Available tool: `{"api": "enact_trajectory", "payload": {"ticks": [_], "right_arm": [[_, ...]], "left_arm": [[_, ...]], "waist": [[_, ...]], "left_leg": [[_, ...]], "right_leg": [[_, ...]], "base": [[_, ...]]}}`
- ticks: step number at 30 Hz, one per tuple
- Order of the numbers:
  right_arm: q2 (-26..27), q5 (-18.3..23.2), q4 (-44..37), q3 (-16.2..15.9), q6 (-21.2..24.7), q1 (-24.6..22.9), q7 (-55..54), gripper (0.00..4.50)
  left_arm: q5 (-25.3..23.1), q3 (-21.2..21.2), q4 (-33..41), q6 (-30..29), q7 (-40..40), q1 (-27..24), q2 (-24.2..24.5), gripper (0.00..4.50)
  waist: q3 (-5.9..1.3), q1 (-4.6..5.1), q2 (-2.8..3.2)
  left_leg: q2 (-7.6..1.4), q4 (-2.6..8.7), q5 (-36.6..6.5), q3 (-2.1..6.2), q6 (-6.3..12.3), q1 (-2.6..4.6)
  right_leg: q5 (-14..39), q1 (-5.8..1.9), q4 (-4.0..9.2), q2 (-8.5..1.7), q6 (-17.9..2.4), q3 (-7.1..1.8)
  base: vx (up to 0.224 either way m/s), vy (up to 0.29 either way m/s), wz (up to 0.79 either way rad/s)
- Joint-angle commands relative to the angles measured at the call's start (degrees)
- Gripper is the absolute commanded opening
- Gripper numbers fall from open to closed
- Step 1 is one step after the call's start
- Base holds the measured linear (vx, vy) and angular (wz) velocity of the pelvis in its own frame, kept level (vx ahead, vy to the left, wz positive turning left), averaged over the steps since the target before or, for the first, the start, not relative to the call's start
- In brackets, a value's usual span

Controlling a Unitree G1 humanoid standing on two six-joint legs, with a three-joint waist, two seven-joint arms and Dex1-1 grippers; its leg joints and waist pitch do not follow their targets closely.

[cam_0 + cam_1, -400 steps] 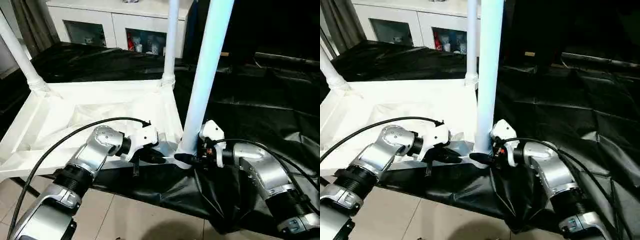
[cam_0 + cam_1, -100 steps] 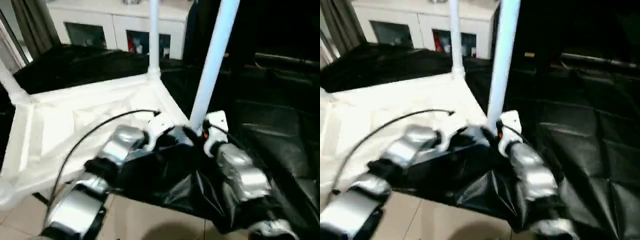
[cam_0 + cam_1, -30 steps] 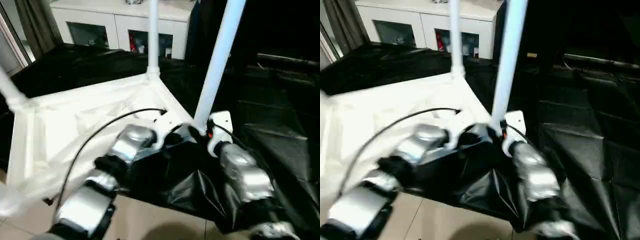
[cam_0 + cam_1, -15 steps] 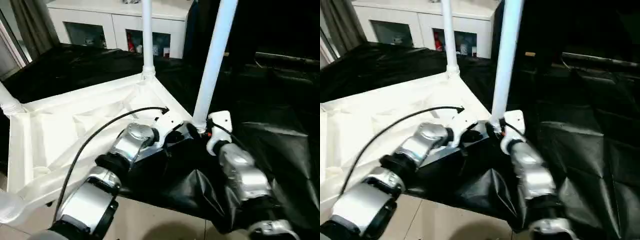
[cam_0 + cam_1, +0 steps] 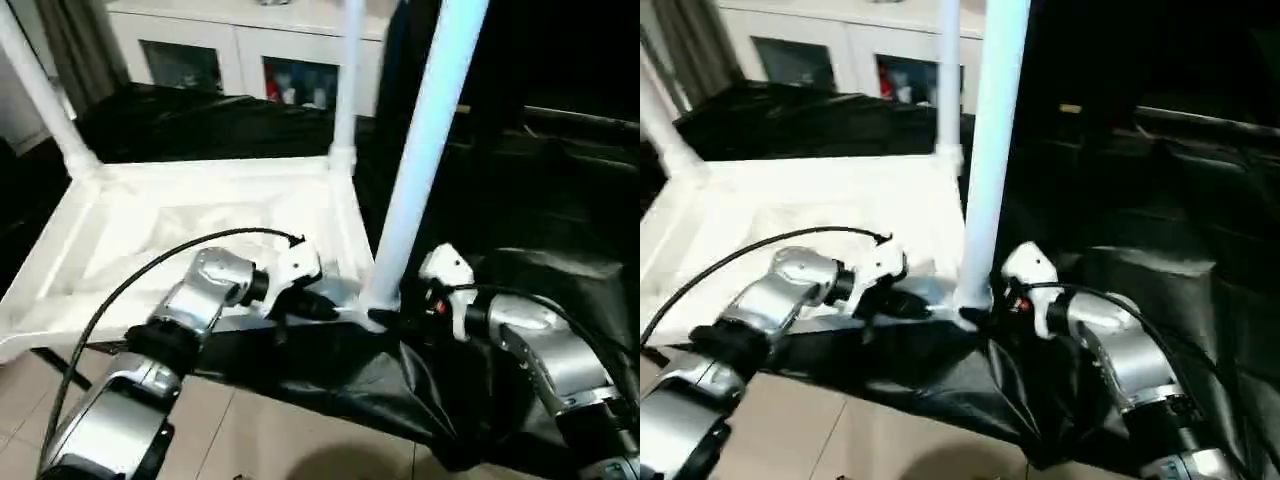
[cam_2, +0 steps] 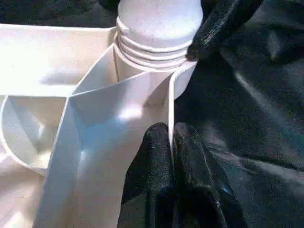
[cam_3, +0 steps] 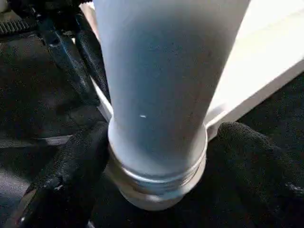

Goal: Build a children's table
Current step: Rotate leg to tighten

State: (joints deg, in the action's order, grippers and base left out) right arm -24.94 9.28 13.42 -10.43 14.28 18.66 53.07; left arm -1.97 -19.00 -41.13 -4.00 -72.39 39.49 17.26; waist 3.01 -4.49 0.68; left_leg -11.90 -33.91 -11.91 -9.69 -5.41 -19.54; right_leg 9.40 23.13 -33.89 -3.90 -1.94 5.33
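On black drape, left claw [image 6: 172, 142] pinches the tabletop rim [image 6: 169, 102]; right claw [image 7: 156, 156] straddles a leg [image 7: 161, 85], spread.

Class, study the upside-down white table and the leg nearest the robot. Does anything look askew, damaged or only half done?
Yes: the nearest leg is not fully seated. The wrist views show its thread rings still exposed above the corner socket of the children's table. No cracks or damage show.

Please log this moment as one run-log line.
left tool: shut on tabletop rim | right tool: open around leg base
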Motion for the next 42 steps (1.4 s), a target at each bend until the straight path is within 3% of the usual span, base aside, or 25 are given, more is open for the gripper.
{"api": "enact_trajectory", "payload": {"ticks": [1, 10, 18, 24, 32, 34, 36, 38, 39, 40, 42], "right_arm": [[-0.12, 0.32, -0.79, 0.36, -0.01, 0.90, 0.14, 3.89], [0.60, 1.42, -1.22, -0.85, -0.20, 0.74, 2.85, 3.72], [1.09, 1.82, -1.34, -1.16, -0.45, -0.05, 3.76, 2.89], [2.73, 1.28, -0.57, -0.43, -0.97, -1.31, 0.34, 2.72], [11.43, -1.16, 5.98, 6.35, -0.30, 0.89, -21.20, 2.69], [15.48, -2.41, 8.00, 8.92, 0.68, 1.46, -31.73, 2.69], [18.19, -3.12, 9.29, 10.36, 1.45, 1.83, -38.39, 2.69], [21.36, -3.26, 10.57, 11.90, 0.65, 2.44, -44.56, 2.69], [22.19, -3.29, 10.90, 12.30, 0.38, 2.64, -46.04, 2.69], [23.56, -3.61, 11.67, 12.32, 0.05, 3.28, -47.97, 2.69], [24.86, -5.37, 12.67, 10.67, -1.74, 4.20, -48.77, 2.69]], "left_arm": [[0.77, -0.54, 2.22, -0.39, -2.25, -0.24, 0.10, 0.00], [1.04, -0.44, 4.60, -1.65, -2.19, -1.43, 0.86, 0.00], [0.86, -0.66, 5.67, -2.35, -2.21, -2.06, 1.00, 0.00], [0.50, -0.33, 5.91, -2.80, -0.87, -2.42, 0.69, 0.00], [-2.14, 2.14, -0.59, -4.45, 13.86, 1.00, -4.59, 0.00], [-3.33, 3.13, -4.42, -5.62, 22.11, 3.22, -7.63, 0.00], [-3.96, 3.76, -7.11, -6.47, 27.82, 4.83, -9.91, 0.00], [-3.88, 4.50, -9.37, -6.80, 32.69, 6.31, -12.49, 0.00], [-3.87, 4.66, -9.92, -6.78, 33.80, 6.67, -13.08, 0.00], [-3.95, 4.43, -10.74, -6.74, 34.64, 7.25, -14.30, 0.00], [-3.95, 4.03, -12.00, -6.67, 33.99, 8.04, -16.05, 0.00]], "waist": [[-3.77, -0.01, -0.36], [-3.92, -0.41, -0.36], [-3.92, -0.44, -0.34], [-3.84, -0.35, -0.32], [-3.72, 0.51, -0.56], [-3.73, 0.72, -0.51], [-3.86, 0.85, -0.55], [-3.99, 0.72, -0.54], [-3.95, 0.66, -0.24], [-4.03, 0.69, -0.46], [-4.08, 0.68, -0.22]], "left_leg": [[-1.29, 3.77, -7.63, -0.01, 4.34, -0.32], [-1.31, 3.62, -5.87, -0.07, 4.88, -0.41], [-1.27, 3.68, -5.94, -0.01, 4.36, -0.45], [-1.24, 3.74, -6.43, -0.02, 4.16, -0.40], [-0.82, 3.84, -7.34, 0.03, 2.23, -0.34], [-0.74, 3.74, -6.81, -0.10, 2.18, -0.24], [-0.67, 3.78, -6.04, 0.05, 1.72, -0.35], [-0.59, 3.63, -5.23, -0.12, 2.54, -0.30], [-0.62, 3.66, -5.20, -0.08, 2.57, -0.24], [-0.56, 3.66, -4.85, -0.07, 2.86, -0.47], [-0.60, 3.63, -4.86, -0.10, 3.27, -0.39]], "right_leg": [[14.87, -3.66, 4.06, -4.28, -10.68, -3.06], [11.96, -3.68, 3.66, -4.30, -11.29, -3.09], [12.78, -3.71, 3.72, -4.24, -10.63, -3.07], [13.48, -3.62, 3.84, -4.22, -10.57, -3.04], [19.37, -3.42, 4.56, -4.13, -7.89, -2.88], [18.50, -3.12, 4.52, -4.08, -8.20, -2.98], [17.29, -3.39, 4.32, -4.07, -8.42, -2.90], [14.97, -3.36, 4.23, -4.10, -8.86, -3.04], [14.70, -3.28, 4.18, -4.16, -9.04, -3.05], [13.74, -3.54, 4.08, -4.10, -9.15, -2.96], [12.24, -3.47, 4.01, -4.10, -9.51, -2.96]], "base": [[0.000, 0.000, 0.00], [0.000, 0.000, 0.00], [0.000, 0.000, 0.00], [0.000, 0.000, 0.00], [0.000, 0.000, 0.00], [0.000, 0.000, 0.00], [0.000, 0.000, 0.00], [0.000, 0.000, 0.00], [0.000, 0.000, 0.00], [0.000, 0.000, 0.00], [0.000, 0.000, 0.00]]}}
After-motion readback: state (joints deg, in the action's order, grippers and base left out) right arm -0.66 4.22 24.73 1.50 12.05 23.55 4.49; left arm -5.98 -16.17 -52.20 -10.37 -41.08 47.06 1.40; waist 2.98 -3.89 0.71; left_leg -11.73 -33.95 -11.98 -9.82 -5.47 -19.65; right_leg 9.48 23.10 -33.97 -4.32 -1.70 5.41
